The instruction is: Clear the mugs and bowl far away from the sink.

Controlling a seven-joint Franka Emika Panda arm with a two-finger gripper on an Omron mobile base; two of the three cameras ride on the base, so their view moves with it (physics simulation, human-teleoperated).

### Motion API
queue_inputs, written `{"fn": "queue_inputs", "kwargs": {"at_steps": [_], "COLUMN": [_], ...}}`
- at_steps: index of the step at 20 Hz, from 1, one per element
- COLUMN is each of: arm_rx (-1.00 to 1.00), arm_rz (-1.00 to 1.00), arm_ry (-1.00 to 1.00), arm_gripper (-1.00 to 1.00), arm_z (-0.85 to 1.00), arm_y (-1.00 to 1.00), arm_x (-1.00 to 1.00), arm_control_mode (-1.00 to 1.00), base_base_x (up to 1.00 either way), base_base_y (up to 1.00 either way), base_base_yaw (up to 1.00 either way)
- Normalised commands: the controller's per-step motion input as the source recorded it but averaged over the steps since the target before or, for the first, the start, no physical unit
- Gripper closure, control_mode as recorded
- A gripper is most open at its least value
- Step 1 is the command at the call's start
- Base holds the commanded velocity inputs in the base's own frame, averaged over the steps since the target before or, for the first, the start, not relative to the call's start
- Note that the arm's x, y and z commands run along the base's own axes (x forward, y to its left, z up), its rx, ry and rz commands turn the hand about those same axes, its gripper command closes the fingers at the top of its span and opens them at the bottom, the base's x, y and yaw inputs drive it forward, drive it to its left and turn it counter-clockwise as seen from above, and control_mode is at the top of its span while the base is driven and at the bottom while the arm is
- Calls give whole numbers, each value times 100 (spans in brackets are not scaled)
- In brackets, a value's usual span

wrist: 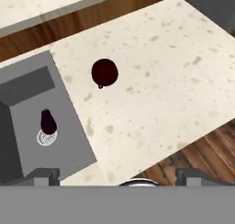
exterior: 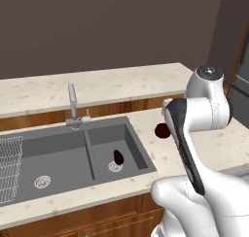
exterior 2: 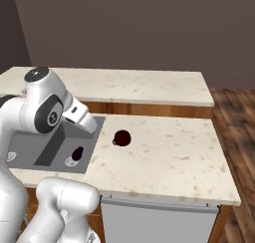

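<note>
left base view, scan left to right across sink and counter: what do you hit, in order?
wire rack → left-basin drain → faucet → dark eggplant-like thing over the right-basin drain → dark maroon mug on the counter → robot arm

- In the left base view the arm hides part of the counter mug (exterior: pixel 161 130).
- Wire rack (exterior: pixel 9 168) cut off at the left edge.
- Sink (exterior 2: pixel 30 148) in plain view, lower left.

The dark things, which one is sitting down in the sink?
The dark eggplant over the drain of the sink's smaller basin. The dark mug stands on the counter beside the sink.
</note>
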Motion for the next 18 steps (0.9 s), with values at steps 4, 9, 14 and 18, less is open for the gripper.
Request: {"fn": "queue_inputs", "kwargs": {"at_steps": [4,9,14,18], "arm_rx": [0,4,3,0], "arm_rz": [-2,0,0,0], "arm_ry": [1,1,0,7], "arm_gripper": [-100,-100,-100,-100], "arm_z": [-31,-29,-24,-43], "arm_y": [-4,-4,-12,-11], "arm_x": [23,33,27,31], "arm_control_mode": [-100,-100,-100,-100], "base_base_x": [0,0,0,0], "base_base_y": [0,0,0,0], "base_base_yaw": [0,0,0,0]}}
